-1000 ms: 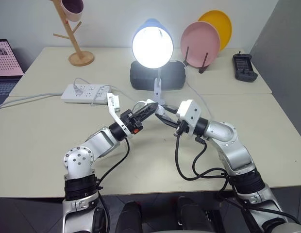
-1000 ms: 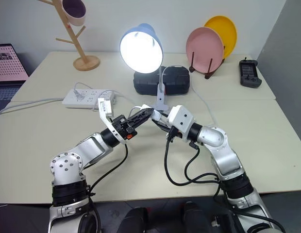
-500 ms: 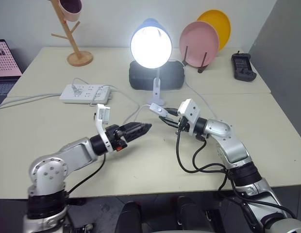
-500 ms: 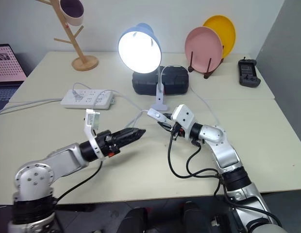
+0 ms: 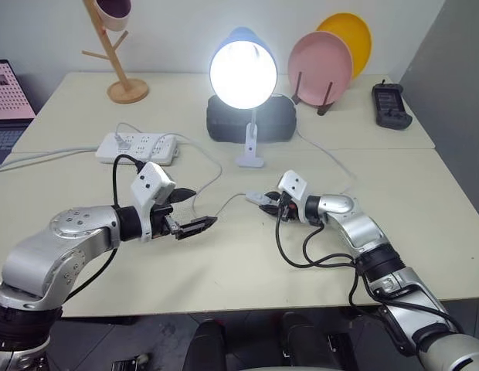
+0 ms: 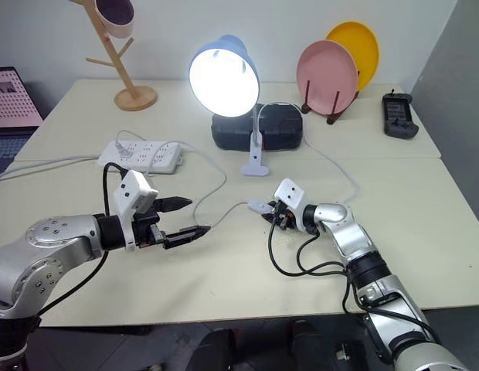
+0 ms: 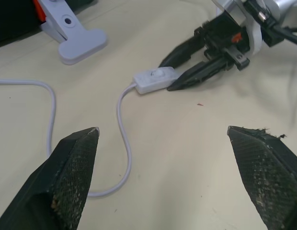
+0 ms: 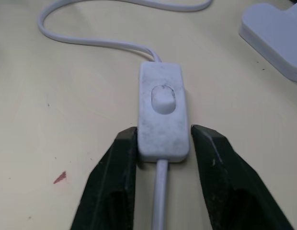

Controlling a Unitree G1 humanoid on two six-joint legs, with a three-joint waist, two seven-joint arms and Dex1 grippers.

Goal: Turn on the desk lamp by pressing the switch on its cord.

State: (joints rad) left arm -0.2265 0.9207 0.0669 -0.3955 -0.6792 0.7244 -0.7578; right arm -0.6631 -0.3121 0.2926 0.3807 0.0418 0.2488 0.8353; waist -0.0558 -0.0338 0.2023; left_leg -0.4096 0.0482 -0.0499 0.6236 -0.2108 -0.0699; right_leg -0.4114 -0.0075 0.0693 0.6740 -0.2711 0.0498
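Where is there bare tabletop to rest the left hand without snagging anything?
Free: the near strip of table between the left hand and the right hand, and the stretch right of the right arm, below the remote. Crowded: around the switch, where the cord loops toward the power strip and the lit desk lamp.

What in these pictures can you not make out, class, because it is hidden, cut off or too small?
- Contents of the cup on the wooden stand: cut off by the top edge, left eye view.
- Laptop: cut by the left edge.
- Black box behind the desk lamp: partly hidden by its shade.
- Power strip sockets: too small to count.
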